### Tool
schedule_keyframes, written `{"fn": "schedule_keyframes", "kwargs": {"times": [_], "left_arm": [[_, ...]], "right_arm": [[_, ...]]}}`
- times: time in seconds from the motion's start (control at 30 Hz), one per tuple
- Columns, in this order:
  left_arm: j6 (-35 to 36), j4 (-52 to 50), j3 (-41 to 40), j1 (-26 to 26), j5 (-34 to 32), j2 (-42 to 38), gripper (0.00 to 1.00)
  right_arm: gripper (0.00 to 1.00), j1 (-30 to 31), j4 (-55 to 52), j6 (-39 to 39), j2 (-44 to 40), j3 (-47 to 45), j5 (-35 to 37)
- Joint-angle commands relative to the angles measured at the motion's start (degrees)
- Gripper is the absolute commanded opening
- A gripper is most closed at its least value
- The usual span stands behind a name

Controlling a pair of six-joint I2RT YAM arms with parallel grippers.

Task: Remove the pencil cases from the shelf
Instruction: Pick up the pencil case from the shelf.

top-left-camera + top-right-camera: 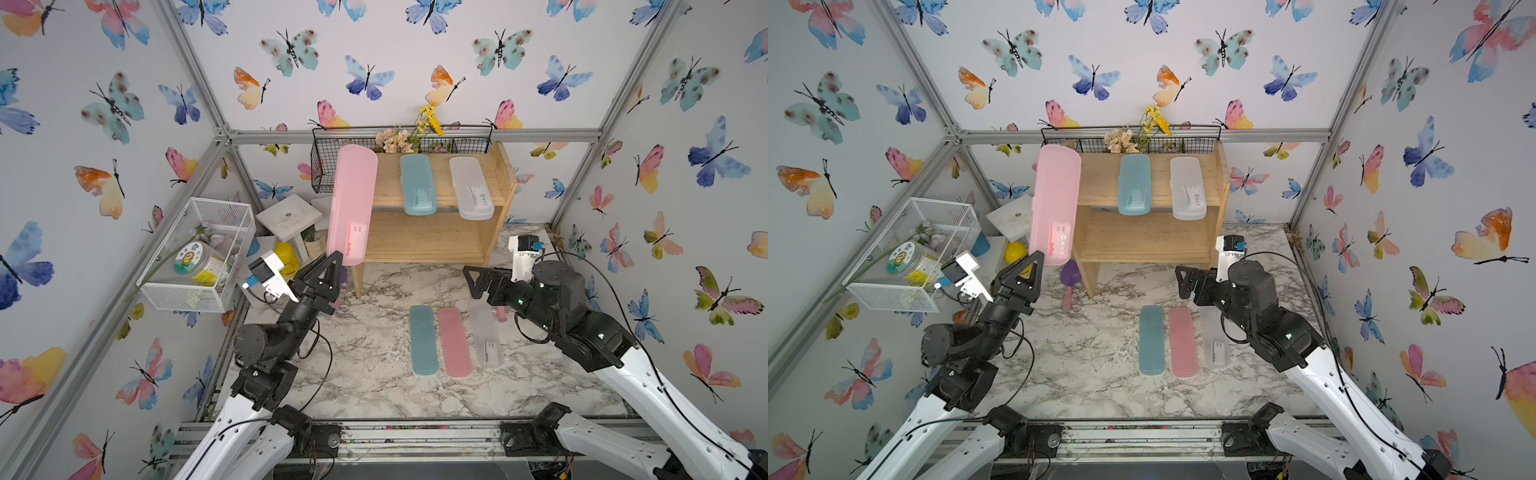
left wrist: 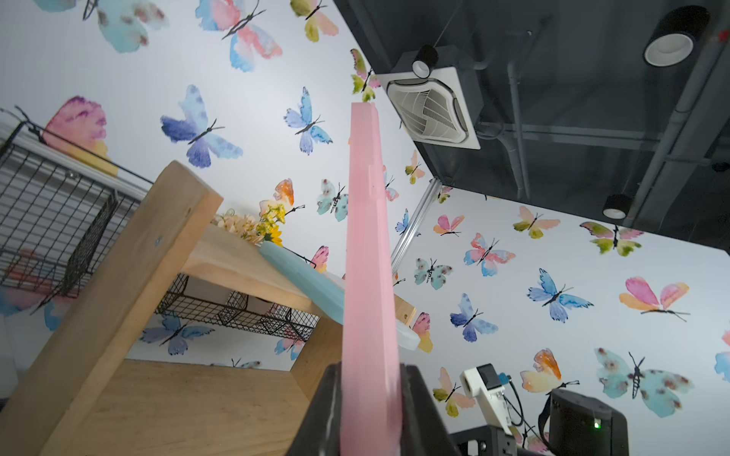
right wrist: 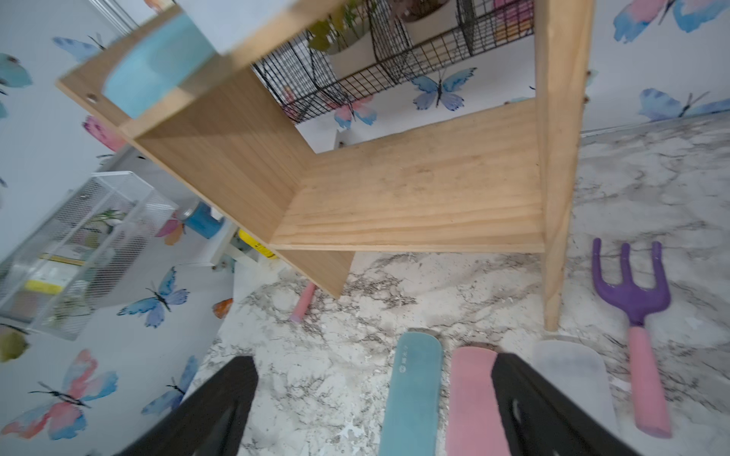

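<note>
Your left gripper (image 1: 333,266) is clenched on the bottom end of the held pink case (image 1: 351,203). In the left wrist view both fingers (image 2: 418,410) press flat against its sides. That case stands almost upright, label near the grip, raised off the table (image 1: 374,386) in front of the shelf's (image 1: 432,241) left side panel. You cannot tell whether its top end touches the wood.

Your right gripper (image 1: 478,282) is spread wide and holds nothing. It hovers above the table in front of the shelf's right leg, near the far end of the table white case (image 1: 486,338).

Two cases remain on the top tier, the shelf teal case (image 1: 417,185) and the shelf white case (image 1: 471,189). They lie side by side but apart, with their near ends past the front edge. The lower tier is bare wood.

Three cases lie flat on the table in a close row: the table teal case (image 1: 424,340), the table pink case (image 1: 454,343) and the white one.

A purple fork (image 3: 632,292) lies beside the white one by the right leg. A purple trowel (image 1: 1070,276) lies by the left leg. A black basket (image 1: 324,166) hangs behind the shelf.
</note>
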Motion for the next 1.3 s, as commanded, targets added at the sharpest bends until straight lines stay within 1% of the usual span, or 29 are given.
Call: {"fn": "schedule_keyframes", "kwargs": {"times": [0.0, 0.1, 0.2, 0.27, 0.37, 0.43, 0.53, 0.63, 0.83, 1.1, 1.27], "left_arm": [[10.30, -5.56, -3.02, -0.68, -5.14, -5.41, 0.00], [11.59, -10.36, -6.55, -0.74, -7.81, -11.57, 0.00], [11.86, -15.11, -8.86, -0.76, -9.80, -17.08, 0.00], [11.63, -18.26, -9.64, -0.76, -10.27, -19.71, 0.00], [10.85, -21.67, -10.27, -0.77, -10.71, -22.83, 0.00], [10.63, -23.30, -10.41, -0.76, -11.02, -24.53, 0.00], [10.98, -25.98, -9.97, -0.76, -11.64, -25.79, 0.00], [11.23, -27.57, -9.50, -0.77, -11.70, -25.94, 0.00], [11.18, -28.03, -9.87, -0.75, -12.24, -26.12, 0.00], [11.70, -28.45, -9.87, -0.75, -12.50, -26.37, 0.00], [11.96, -29.27, -9.87, -0.75, -13.28, -27.19, 0.00]], "right_arm": [[0.99, 0.83, 6.22, 4.29, -0.53, 2.16, -9.42], [0.99, 4.04, 9.08, 5.26, 2.87, 5.60, -9.88], [0.99, 10.64, 12.39, 4.35, 7.37, 7.64, -6.29], [0.99, 15.59, 13.99, 3.44, 12.22, 10.05, -4.45], [0.99, 20.24, 17.93, 3.43, 19.72, 13.23, -5.30], [0.99, 21.07, 21.72, 4.40, 23.87, 14.78, -7.24], [0.99, 22.57, 23.73, 4.61, 29.83, 19.72, -8.73], [0.99, 24.35, 23.61, 4.20, 35.44, 25.58, -8.21], [0.99, 26.52, 22.75, 4.56, 43.45, 33.90, -6.27], [0.99, 27.16, 16.34, 4.99, 51.20, 43.41, -2.86], [0.99, 27.16, 13.16, 5.60, 52.61, 45.10, 0.88]]}}
